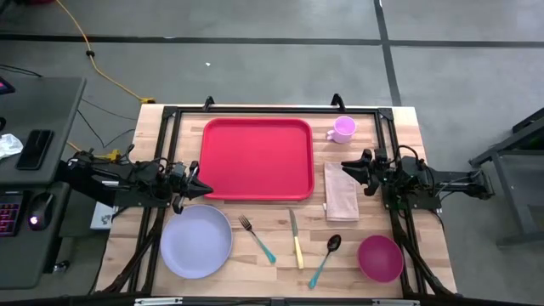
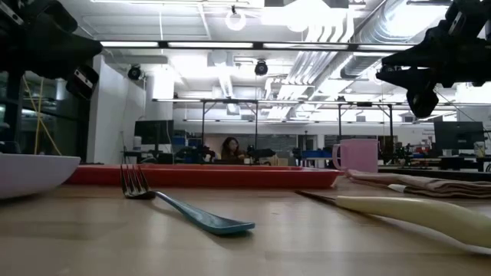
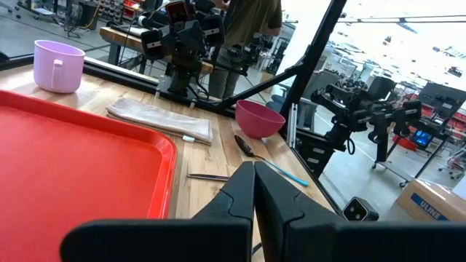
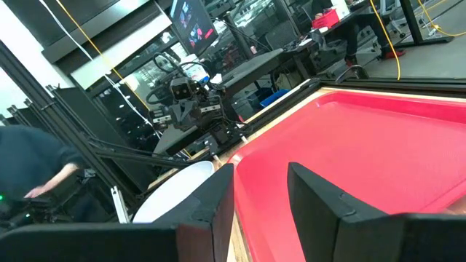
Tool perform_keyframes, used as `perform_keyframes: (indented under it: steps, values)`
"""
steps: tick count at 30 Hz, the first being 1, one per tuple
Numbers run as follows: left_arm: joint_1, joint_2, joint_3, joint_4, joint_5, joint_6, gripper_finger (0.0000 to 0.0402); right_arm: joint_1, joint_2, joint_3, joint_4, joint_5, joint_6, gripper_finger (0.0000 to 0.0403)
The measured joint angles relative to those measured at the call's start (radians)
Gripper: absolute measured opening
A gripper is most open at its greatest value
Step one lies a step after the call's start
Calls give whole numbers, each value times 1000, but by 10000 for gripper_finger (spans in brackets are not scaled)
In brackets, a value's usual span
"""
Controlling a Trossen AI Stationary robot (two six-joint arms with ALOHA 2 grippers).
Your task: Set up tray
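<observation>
Plate (image 1: pixel 196 241), fork (image 1: pixel 256 239), knife (image 1: pixel 296 239) flank the bare tray (image 1: pixel 257 158); left fingers (image 3: pixel 251 196) closed, right fingers (image 4: pixel 218 196) apart, both empty.

Robotics lab: exposed ceiling ducts (image 2: pixel 360 31), monitors (image 4: pixel 191 18), equipment racks.

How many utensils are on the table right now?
3, all on the wood in front of the tray: fork beside the plate, knife in the middle, spoon next to the bowl.
</observation>
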Motion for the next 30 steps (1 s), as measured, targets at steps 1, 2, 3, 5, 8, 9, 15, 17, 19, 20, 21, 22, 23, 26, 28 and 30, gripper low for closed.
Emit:
perform_keyframes:
  steps: [1,2,3,5,8,9,15,17,19,20,21,22,23,26,28,30]
  values:
    - [0,0,0,0,0,0,40,0,0,0,0,0,0,108]
    - [0,0,0,0,0,0,40,0,0,0,0,0,0,108]
    - [0,0,0,0,0,0,40,0,0,0,0,0,0,108]
    - [0,0,0,0,0,0,40,0,0,0,0,0,0,108]
    - [0,0,0,0,0,0,40,0,0,0,0,0,0,108]
    - [0,0,0,0,0,0,40,0,0,0,0,0,0,108]
    - [0,0,0,0,0,0,40,0,0,0,0,0,0,108]
    - [0,0,0,0,0,0,40,0,0,0,0,0,0,108]
    - [0,0,0,4,-17,0,40,0,0,0,0,0,0,108]
    - [0,0,0,5,-32,0,40,0,0,0,0,0,0,108]
    - [0,0,0,7,-48,0,40,0,0,0,0,0,0,108]
    - [0,0,0,11,-60,0,40,0,0,0,0,0,0,108]
    - [0,0,0,13,-68,0,40,0,0,0,0,0,0,108]
    - [0,0,0,16,-76,0,40,0,0,0,0,0,0,108]
    - [0,0,0,16,-77,0,40,0,0,0,0,0,0,108]
    - [0,0,0,19,-77,0,40,0,0,0,0,0,0,108]
